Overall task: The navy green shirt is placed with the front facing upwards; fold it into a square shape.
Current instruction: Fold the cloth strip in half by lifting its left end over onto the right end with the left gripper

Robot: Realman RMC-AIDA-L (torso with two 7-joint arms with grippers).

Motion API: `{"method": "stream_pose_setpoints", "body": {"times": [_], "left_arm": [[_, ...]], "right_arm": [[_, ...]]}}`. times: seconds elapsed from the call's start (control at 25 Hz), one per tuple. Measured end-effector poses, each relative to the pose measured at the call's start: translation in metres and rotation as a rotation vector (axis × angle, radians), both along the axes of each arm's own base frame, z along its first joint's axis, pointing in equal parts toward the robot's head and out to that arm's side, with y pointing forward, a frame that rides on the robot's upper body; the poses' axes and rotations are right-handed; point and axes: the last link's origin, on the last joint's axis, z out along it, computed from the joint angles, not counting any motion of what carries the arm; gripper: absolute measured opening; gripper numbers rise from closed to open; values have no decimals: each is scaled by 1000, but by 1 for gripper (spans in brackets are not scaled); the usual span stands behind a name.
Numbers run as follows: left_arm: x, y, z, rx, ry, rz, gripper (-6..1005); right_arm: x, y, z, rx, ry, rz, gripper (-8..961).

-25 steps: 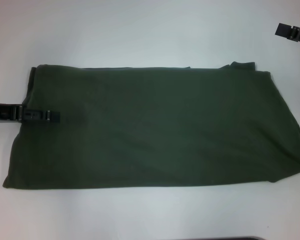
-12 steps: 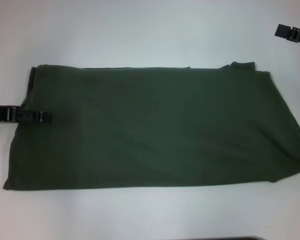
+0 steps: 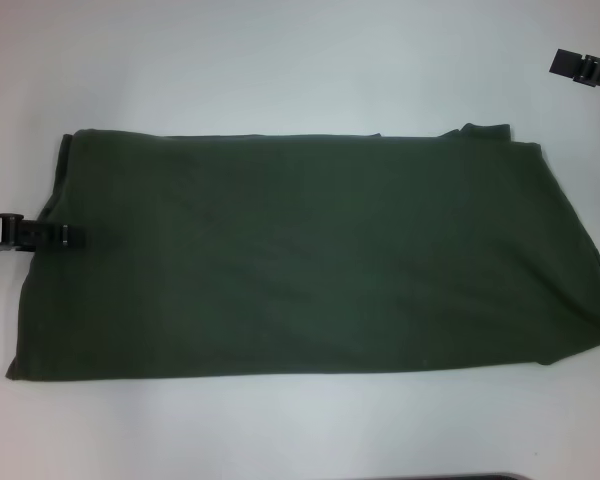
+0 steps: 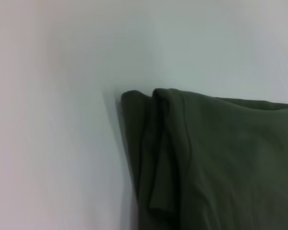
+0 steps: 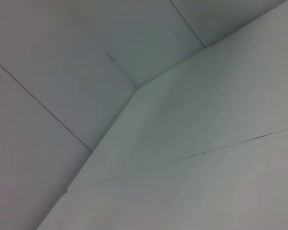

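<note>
A plain white desk (image 3: 280,60) carries everything here. One thing lies directly on it: the navy green shirt (image 3: 310,255), spread flat as a long folded band that runs from the left side across to the right edge of the head view. Bare white surface shows along the far side and the near side of the shirt. At the shirt's left end, several folded layers of cloth (image 4: 158,158) lie stacked on the desk.

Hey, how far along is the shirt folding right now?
Done: the shirt lies folded lengthwise into a long band on the table, sleeves tucked in, no lettering showing. In hand: the left gripper sits at the band's left end; the right gripper is off at the far right. Left: folding the band across into a square.
</note>
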Motion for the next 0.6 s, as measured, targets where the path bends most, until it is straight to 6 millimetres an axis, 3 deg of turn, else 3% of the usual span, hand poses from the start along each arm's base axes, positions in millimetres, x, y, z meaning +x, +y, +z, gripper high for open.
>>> {"method": "stream_pose_setpoints", "body": {"times": [0.6], "left_arm": [[7, 4, -6, -29, 14, -9, 861]], "right_arm": [[0, 0, 2, 1, -2, -2, 927]]}}
